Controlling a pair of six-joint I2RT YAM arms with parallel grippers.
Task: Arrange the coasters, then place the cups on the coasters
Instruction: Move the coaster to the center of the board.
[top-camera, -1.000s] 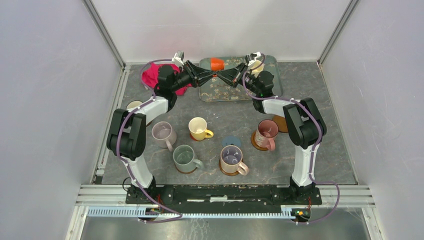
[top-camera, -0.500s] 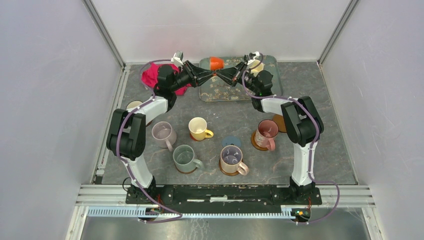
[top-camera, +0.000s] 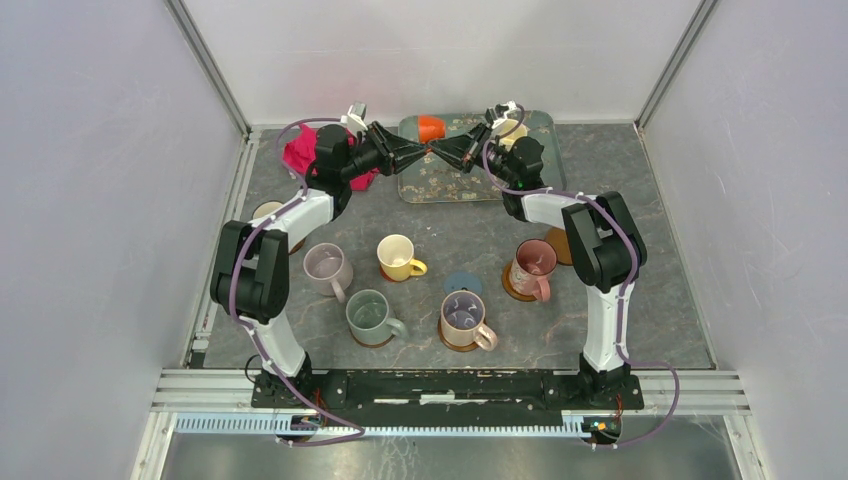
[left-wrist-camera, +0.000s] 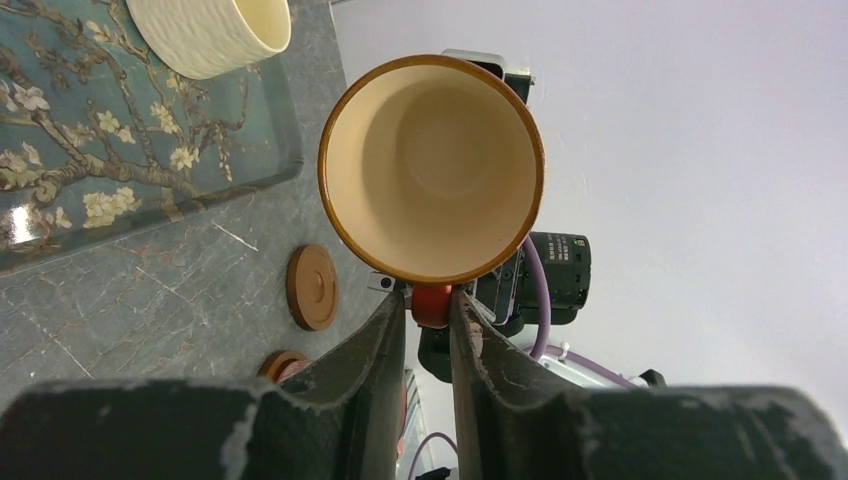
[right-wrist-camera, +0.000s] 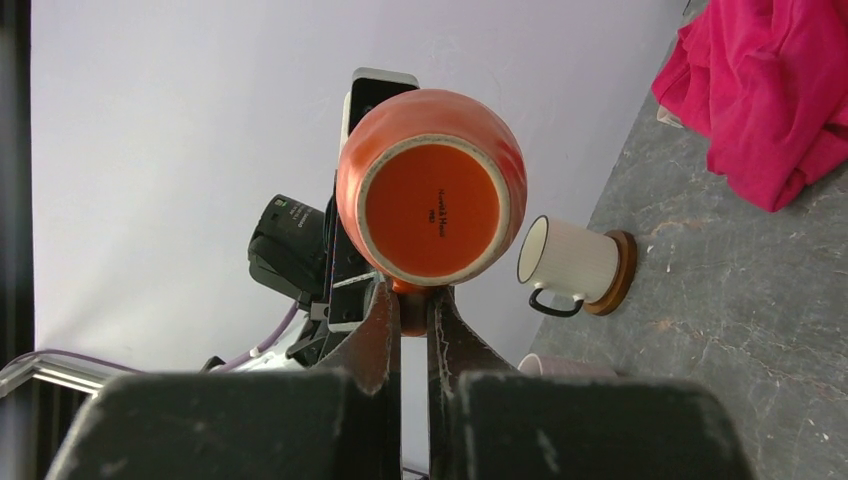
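**Orange cup pinched by the right gripper above the tray**

A grey marbled table (top-camera: 640, 180) sat between pale walls (top-camera: 100, 150). At its far edge a red cloth (top-camera: 298, 150) lay beside the teal tray (top-camera: 545, 128), which carried a cream cup (left-wrist-camera: 210, 30). Nearer the arms, mugs (top-camera: 369, 315) stood on brown coasters (top-camera: 508, 292), around a bare blue coaster (top-camera: 462, 284). With the left gripper (left-wrist-camera: 428, 310) still partly open around it, the right gripper (right-wrist-camera: 413, 300) clamped the handle of the orange cup (top-camera: 432, 127), which hung sideways and empty over the tray.
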